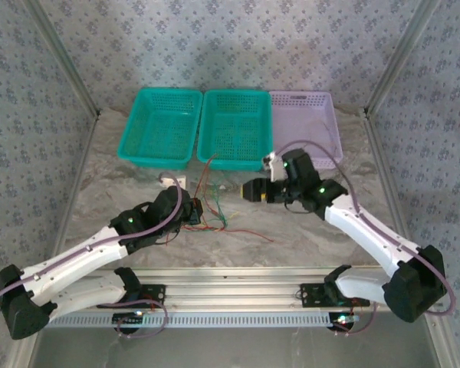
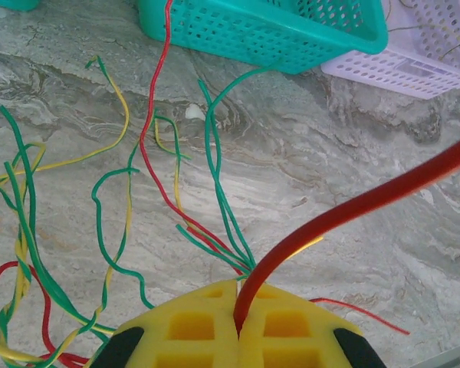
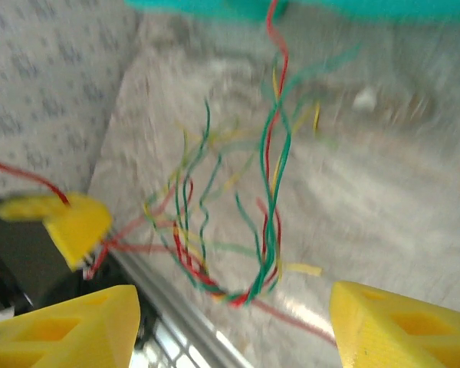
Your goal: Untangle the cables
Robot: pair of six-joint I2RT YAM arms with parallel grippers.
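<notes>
Cables lie tangled on the table; the left end effector is clamped shut on one red cable, likely anchoring it, while the right end effector gapes wide, empty.

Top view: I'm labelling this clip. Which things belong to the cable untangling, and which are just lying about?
Part of the job:
cables
red cable, pinched in the shut left gripper
right gripper, open, facing the tangle

Lying about:
left teal basket
middle teal basket
lilac basket
small white scrap
</notes>
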